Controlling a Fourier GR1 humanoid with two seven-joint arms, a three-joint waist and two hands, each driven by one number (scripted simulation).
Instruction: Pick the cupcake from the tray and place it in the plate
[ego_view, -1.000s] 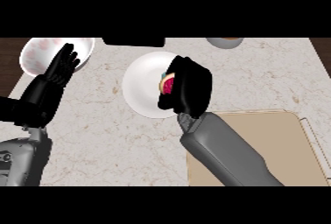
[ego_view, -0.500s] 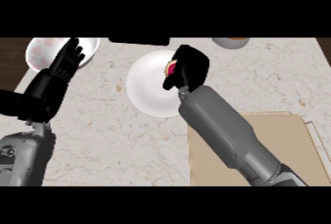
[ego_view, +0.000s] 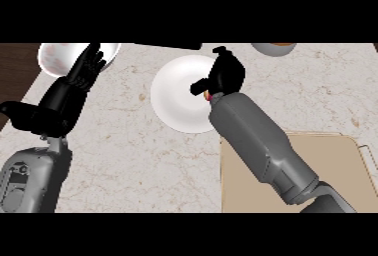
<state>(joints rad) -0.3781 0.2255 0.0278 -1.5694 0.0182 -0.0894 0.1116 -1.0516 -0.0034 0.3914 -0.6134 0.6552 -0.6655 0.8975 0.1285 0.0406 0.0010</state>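
The white plate (ego_view: 177, 100) sits in the middle of the counter (ego_view: 133, 165). Over its right part the right hand (ego_view: 225, 75) has opened and let go of the cupcake (ego_view: 211, 96), so the cupcake is on the plate, not on the tray (ego_view: 332, 170). Only a small red-pink sliver of it shows beneath the black fingers; the rest is hidden. The beige tray lies at the lower right, partly covered by the right forearm. The left hand (ego_view: 70, 95) rests at the left with fingers straight and upward, holding nothing. Its tips overlap a second white dish (ego_view: 59, 55) at the top left. A grey bowl (ego_view: 272, 48) shows at the top edge, with something orange in it. One cupcake, one tray, one bowl, two white dishes.
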